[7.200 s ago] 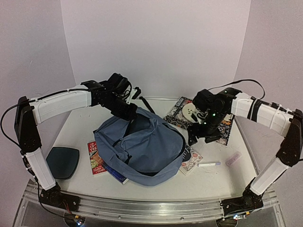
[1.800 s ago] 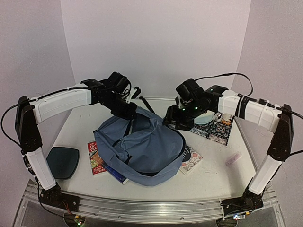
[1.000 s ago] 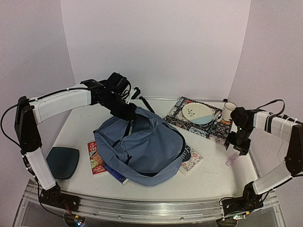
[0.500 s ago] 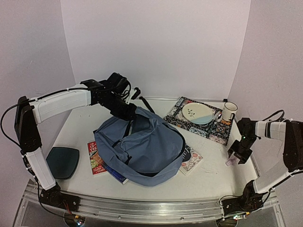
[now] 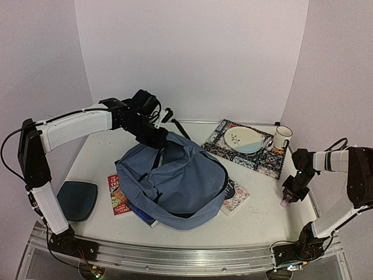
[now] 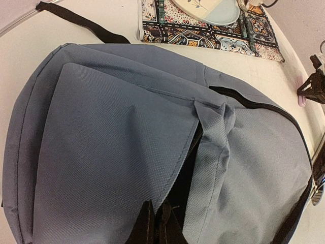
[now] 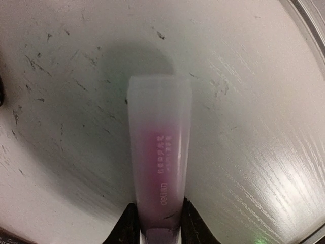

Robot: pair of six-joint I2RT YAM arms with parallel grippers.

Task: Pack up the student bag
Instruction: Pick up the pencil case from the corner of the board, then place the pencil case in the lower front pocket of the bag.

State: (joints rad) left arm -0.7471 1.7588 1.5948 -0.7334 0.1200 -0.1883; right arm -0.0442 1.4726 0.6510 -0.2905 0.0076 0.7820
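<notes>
Teal pad (image 5: 77, 199) at far left of table (image 5: 96, 154), well clear of everything.

Left gripper (image 6: 158, 226): fingers pinched together on the student bag (image 5: 175, 181) at the far rim of its opening. Only the black tips show at the bottom edge of the wrist view, with fabric bunched between and around them. The bag lies mid-table, main zip open, dark lining showing in the gap just ahead of the tips.

Red book (image 5: 116, 195) is half under the bag's left edge and a patterned book (image 5: 238, 197) pokes out at its right edge; covers not readable. Bag contents can't be made out.

Placemat (image 5: 265, 160) is at the back right, carrying a plate (image 5: 243, 140); a mug (image 5: 282, 136) is at its right end.

Right gripper (image 7: 158, 229) is down at the right table edge, well apart from the bag. Its fingers are closed in on the near end of a pink tube (image 7: 160, 152) held just above the table, touching both sides. The tube's print is too blurred to read. From above the gripper hides most of the tube.
</notes>
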